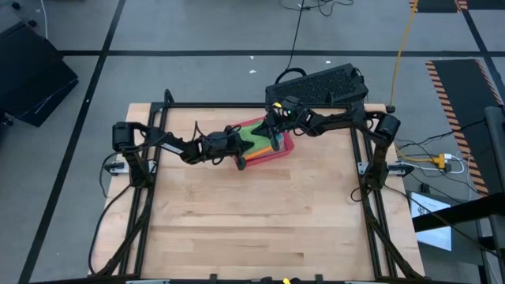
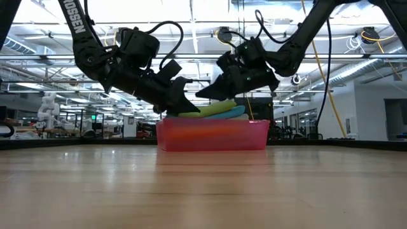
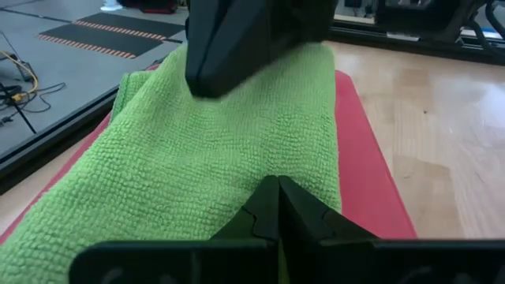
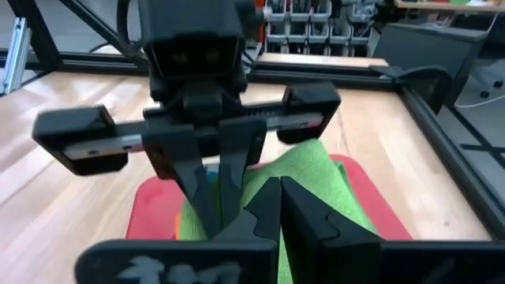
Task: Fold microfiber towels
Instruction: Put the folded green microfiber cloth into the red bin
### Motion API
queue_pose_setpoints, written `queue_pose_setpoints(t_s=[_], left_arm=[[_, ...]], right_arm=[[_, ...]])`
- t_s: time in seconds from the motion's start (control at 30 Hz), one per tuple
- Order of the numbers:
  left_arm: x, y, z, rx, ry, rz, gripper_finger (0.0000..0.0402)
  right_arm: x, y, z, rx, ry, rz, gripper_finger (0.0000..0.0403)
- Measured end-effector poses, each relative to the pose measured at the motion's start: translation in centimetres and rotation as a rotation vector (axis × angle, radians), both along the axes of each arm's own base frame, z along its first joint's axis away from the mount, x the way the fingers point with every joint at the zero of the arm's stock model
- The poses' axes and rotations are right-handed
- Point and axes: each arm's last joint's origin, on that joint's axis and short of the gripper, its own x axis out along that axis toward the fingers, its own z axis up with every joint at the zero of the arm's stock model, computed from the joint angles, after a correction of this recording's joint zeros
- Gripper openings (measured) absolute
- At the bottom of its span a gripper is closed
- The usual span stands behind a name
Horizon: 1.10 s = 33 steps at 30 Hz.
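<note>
A red tray (image 1: 284, 150) (image 2: 210, 137) stands on the wooden table near its far edge. It holds a stack of folded microfiber towels, with a bright green towel (image 3: 221, 158) (image 4: 316, 170) on top and a blue one (image 2: 236, 113) under it. My left gripper (image 3: 278, 207) (image 2: 189, 105) is shut, slanting down at the stack's left end. My right gripper (image 4: 278, 207) (image 2: 201, 95) is shut just above the green towel, facing the left one. I cannot tell whether it touches the towel. My left gripper's shut fingertips (image 4: 211, 197) rest on the green towel's left end (image 3: 237, 189), slanting down from the table's left. Whether a layer lies between the fingers cannot be told. The towel lies flat on the stack in the tray.
A black perforated box (image 1: 319, 85) sits beyond the table's far edge behind the tray. Black frame rails (image 1: 363, 158) run along the table's sides. Bare wood (image 1: 252, 221) stretches from the tray to the near edge.
</note>
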Motion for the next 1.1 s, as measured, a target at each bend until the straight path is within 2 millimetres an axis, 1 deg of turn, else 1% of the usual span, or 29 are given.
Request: queue_pose_setpoints(t_s=[0.2, 0.33, 0.4, 0.57, 0.67, 0.77, 0.87, 0.97, 1.1], left_arm=[[0.0, 0.0, 0.0, -0.004, -0.002, -0.013, 0.0003], [0.0, 0.0, 0.0, -0.004, 0.001, -0.015, 0.0012], [0.0, 0.0, -0.1, -0.006, 0.006, -0.015, 0.0013], [-0.1, -0.1, -0.3, -0.011, 0.027, -0.015, 0.0003], [-0.1, -0.1, -0.3, -0.012, 0.031, -0.019, 0.0008], [-0.1, -0.1, -0.3, -0.013, 0.034, -0.019, 0.0013], [-0.1, -0.1, -0.3, -0.012, 0.038, -0.021, 0.0007], [-0.2, -0.3, 0.4, 0.0, 0.023, -0.043, 0.0003], [-0.5, -0.8, 2.8, 0.029, -0.038, -0.071, 0.0014]], right_arm=[[0.2, -0.2, -1.3, 0.015, 0.029, -0.003, 0.0], [0.2, -0.2, -2.0, 0.022, 0.049, -0.003, 0.0], [0.3, -0.3, -2.6, 0.03, 0.062, -0.003, 0.0], [0.7, -0.5, -4.8, 0.041, 0.084, -0.008, 0.0], [0.9, -0.7, -6.1, 0.053, 0.092, -0.026, 0.0], [1.0, -0.8, -6.9, 0.064, 0.089, -0.029, 0.0], [1.0, -0.8, -7.3, 0.067, 0.095, -0.028, 0.0], [1.0, -0.8, -7.5, 0.071, 0.103, -0.028, 0.0], [0.9, -0.8, -7.6, 0.075, 0.11, -0.029, 0.0]])
